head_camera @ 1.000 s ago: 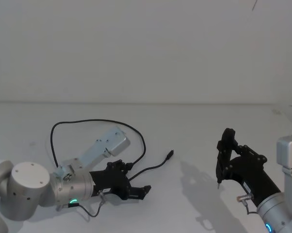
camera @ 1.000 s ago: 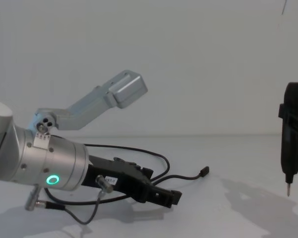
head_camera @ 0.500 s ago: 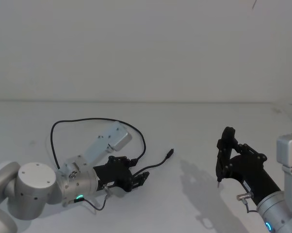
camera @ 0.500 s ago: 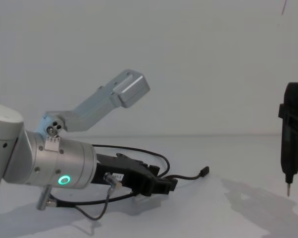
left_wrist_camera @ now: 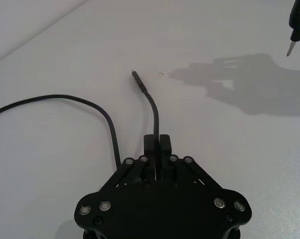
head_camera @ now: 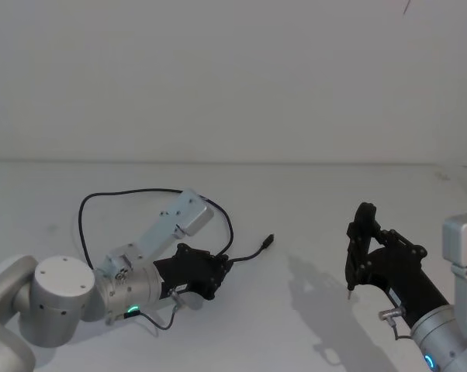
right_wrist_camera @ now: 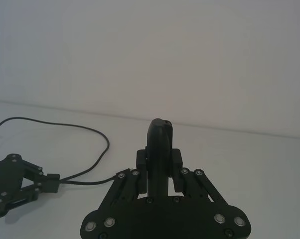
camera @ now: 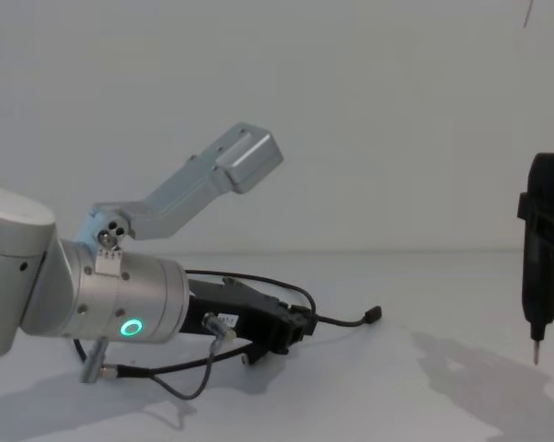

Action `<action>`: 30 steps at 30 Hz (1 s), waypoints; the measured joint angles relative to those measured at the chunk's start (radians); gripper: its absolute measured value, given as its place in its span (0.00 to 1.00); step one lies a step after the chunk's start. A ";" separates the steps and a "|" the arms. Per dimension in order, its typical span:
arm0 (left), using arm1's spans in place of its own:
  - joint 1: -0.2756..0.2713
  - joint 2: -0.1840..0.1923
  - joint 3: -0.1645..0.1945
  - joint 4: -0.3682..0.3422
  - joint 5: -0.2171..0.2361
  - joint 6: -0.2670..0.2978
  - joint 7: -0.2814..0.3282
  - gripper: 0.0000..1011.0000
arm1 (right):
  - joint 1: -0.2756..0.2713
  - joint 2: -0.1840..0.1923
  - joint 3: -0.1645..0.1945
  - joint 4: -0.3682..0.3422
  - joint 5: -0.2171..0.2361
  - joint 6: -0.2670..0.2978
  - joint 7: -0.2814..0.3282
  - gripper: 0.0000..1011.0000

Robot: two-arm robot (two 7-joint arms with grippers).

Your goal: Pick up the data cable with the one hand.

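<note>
Lying low at about 7 o'clock on the white worktop (head_camera: 311,198) in the head view, the left pincer (head_camera: 220,266) is pressed together on the cable (head_camera: 269,240). The free plug end of the cable runs off toward 2 o'clock from the fingertips. The rest of the cable loops back toward 10 o'clock, passing behind a grey bracket (head_camera: 179,221) on the wrist. At 4 o'clock the right pincer (head_camera: 359,249) hangs above the worktop, well apart from the cable, pinching a slim black tool (head_camera: 356,256) whose metal tip points down.

In the left wrist view, the two fingers (left_wrist_camera: 150,144) of the left pincer (left_wrist_camera: 156,143) meet on the cable (left_wrist_camera: 156,119) with no gap. A short length of cable curves on from them to its small plug, lying over the worktop (left_wrist_camera: 229,159).

In the right wrist view, the right pincer (right_wrist_camera: 159,160) clasps the black tool (right_wrist_camera: 159,137) upright. Farther off, the left pincer (right_wrist_camera: 54,181) holds the cable (right_wrist_camera: 108,144).

In the chest view, the left pincer (camera: 302,326) sits at 7 o'clock, shut on the cable (camera: 373,314), whose plug lies toward 3 o'clock from it. The black tool (camera: 542,267) hangs at the 3 o'clock edge.
</note>
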State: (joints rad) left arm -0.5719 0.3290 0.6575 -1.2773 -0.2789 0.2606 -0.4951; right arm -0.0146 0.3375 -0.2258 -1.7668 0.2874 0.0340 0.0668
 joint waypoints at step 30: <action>-0.017 0.014 -0.054 -0.062 -0.044 -0.065 -0.101 0.04 | 0.000 0.000 0.000 0.000 0.000 0.000 0.000 0.28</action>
State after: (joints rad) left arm -0.5886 0.3429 0.6039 -1.3393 -0.3228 0.1956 -0.5962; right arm -0.0147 0.3374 -0.2258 -1.7667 0.2873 0.0340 0.0668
